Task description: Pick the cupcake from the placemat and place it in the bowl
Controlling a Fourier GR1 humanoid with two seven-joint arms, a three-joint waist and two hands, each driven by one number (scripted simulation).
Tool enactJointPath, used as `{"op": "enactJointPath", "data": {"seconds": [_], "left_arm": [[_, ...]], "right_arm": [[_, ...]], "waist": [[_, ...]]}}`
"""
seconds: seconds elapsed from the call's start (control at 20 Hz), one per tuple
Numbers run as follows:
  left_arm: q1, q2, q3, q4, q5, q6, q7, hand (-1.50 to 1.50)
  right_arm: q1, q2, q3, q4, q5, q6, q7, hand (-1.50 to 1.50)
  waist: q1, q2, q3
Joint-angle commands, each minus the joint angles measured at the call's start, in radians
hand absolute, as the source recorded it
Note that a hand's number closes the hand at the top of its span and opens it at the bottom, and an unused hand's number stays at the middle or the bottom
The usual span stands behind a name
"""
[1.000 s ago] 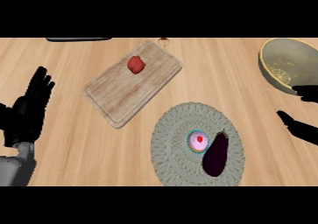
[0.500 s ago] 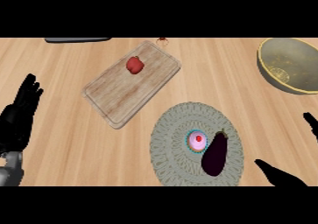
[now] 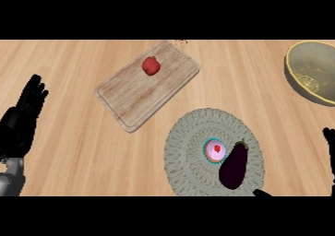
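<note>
- Wooden board [image 3: 148, 92], a rounded rectangle, lying slantwise;
- Round, lacy grey placemat [image 3: 190, 152] near centre;
- Speckled bowl [image 3: 320, 73] top right, well apart;
- Left hand [image 3: 20, 122], fingers straight, at the left edge; right hand [image 3: 332, 156] spread wide, lower right;
- Glossy dark eggplant [image 3: 233, 166] on the placemat;
- Pink-frosted cupcake [image 3: 215, 150] just beside it, on the placemat.

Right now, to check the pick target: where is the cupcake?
In the head view, the cupcake sits on the round placemat, lower right of centre, just left of the eggplant and well below-left of the bowl.

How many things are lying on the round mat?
2: the pink cupcake near the middle of the placemat, and a dark eggplant right beside it, on its right.
</note>
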Motion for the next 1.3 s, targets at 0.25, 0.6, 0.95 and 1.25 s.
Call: {"op": "enactJointPath", "data": {"seconds": [0.25,0.6,0.95,1.25], "left_arm": [[-0.049,-0.031,-0.014,0.039,-0.023,-0.004,-0.001,0.00],[-0.053,-0.030,-0.020,0.010,-0.025,-0.019,0.015,0.00],[-0.047,-0.039,-0.006,0.035,-0.036,-0.010,0.003,0.00],[-0.013,-0.051,0.003,0.070,-0.031,-0.036,-0.049,0.00]], "right_arm": [[-0.240,0.090,0.060,0.009,-0.061,0.482,0.297,-1.50],[-0.363,0.192,-0.044,0.167,-0.233,0.611,0.346,-1.50],[-0.371,0.221,-0.102,0.355,-0.365,0.670,0.312,-1.50],[-0.391,0.247,-0.105,0.456,-0.376,0.707,0.330,-1.50]], "waist": [[0.026,0.009,0.000],[0.036,0.008,0.002],[0.024,0.008,0.003],[0.020,0.006,0.003]]}}
